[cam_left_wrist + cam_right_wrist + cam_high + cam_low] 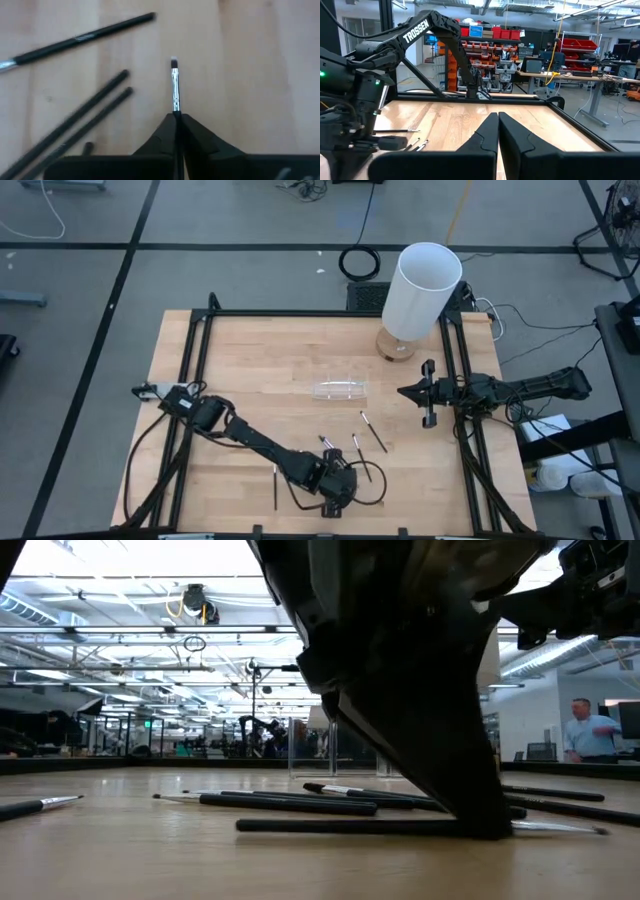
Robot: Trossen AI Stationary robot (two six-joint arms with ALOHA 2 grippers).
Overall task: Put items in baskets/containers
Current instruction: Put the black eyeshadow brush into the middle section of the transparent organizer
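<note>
Several thin dark sticks with silvery tips lie on the wooden table near its front edge, among them one [375, 432] right of the others and one [275, 485] to the left. The clear tray [340, 390] stands mid-table, apart from them. My left gripper [345, 475] is low over the sticks, shut on one stick [174, 85]. My right gripper [405, 391] waits shut at the table's right side, above the surface, holding nothing. My left gripper [177, 120] pinches the stick's dark shaft [176, 109] between its two fingers, just behind the silvery ferrule, which juts out past the fingertips. The fingers slant down from above. In the low view the stick [350, 825] lies flat on the table, its tip [585, 829] beyond the fingers.
A tall white cylinder [420, 290] on a round wooden base stands at the far right. Other sticks [80, 37] [75, 120] lie close beside the held one. A black frame [300, 313] borders the table. Bare wood stretches between the sticks and the tray.
</note>
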